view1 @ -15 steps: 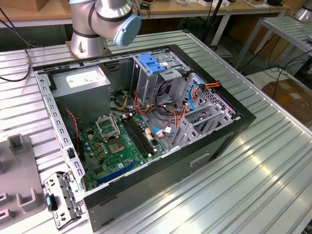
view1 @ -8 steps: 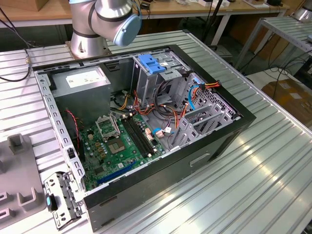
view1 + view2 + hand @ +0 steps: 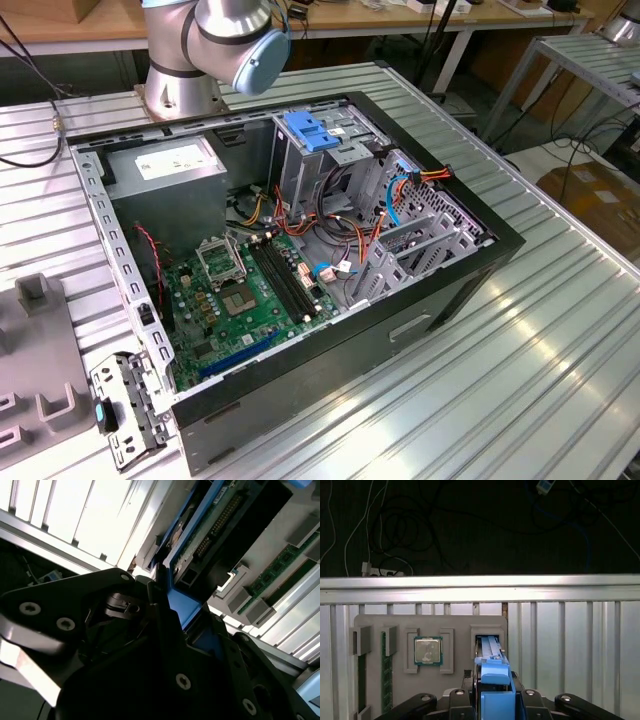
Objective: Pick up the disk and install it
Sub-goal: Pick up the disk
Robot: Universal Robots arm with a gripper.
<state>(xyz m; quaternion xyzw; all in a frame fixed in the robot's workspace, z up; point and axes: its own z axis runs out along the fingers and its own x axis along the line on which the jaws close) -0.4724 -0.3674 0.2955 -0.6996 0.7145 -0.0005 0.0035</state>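
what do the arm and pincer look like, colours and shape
The arm is made of thick silver-grey metal tubes with rounded joints, and one joint is closed by a pale blue round cap. The pincer is matt black in both wrist views. It is built from flat angular linkage plates fastened with small round silver screws.

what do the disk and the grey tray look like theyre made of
The disk: glossy bright blue frame, likely moulded plastic. Its dark body in the second wrist view looks like metal, though that is uncertain. The grey tray: matte, uniform, with moulded pockets, probably plastic.
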